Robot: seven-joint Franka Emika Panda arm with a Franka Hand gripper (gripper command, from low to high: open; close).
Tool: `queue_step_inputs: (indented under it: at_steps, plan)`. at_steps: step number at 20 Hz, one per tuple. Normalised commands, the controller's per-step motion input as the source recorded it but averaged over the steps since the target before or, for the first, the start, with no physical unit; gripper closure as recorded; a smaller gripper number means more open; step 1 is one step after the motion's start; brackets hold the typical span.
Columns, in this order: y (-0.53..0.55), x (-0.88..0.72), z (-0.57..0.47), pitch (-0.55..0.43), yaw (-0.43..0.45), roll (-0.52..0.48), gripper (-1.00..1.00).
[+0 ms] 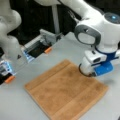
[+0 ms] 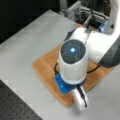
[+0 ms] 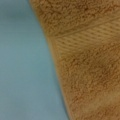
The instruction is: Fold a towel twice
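Towel [image 1: 66, 93] lies flat and unfolded on the grey tabletop [image 1: 15, 105] — tan-orange, roughly square, fuzzy terry with a smooth ribbed woven band [image 3: 87, 37] near its edge. Gripper [image 1: 87, 71] hovers at the towel's edge on a front view's right — I cannot tell how the jaws stand.

You see the tan-orange terry cloth towel [image 3: 90, 75], rough and matt with a smoother ribbed woven band, lying flat on the smooth matt grey table [image 1: 15, 105], and above the towel the arm's glossy white plastic shell [image 2: 73, 62].
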Motion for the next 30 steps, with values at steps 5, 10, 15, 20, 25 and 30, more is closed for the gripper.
queue_step_inputs:
  at_steps: [5, 10, 15, 20, 25, 30]
  plan:
    - [0.07, 0.26, -0.13, -0.057, -0.061, -0.225, -1.00]
    - [0.09, 0.23, -0.05, -0.055, -0.088, -0.241, -1.00]
    - [0.09, 0.21, -0.08, -0.066, -0.085, -0.284, -1.00]
    - [0.04, 0.21, -0.15, -0.059, -0.020, -0.314, -1.00]
    - [0.05, 0.21, -0.14, -0.054, -0.029, -0.349, -1.00]
    - [0.12, 0.17, -0.08, 0.020, -0.037, -0.430, -1.00]
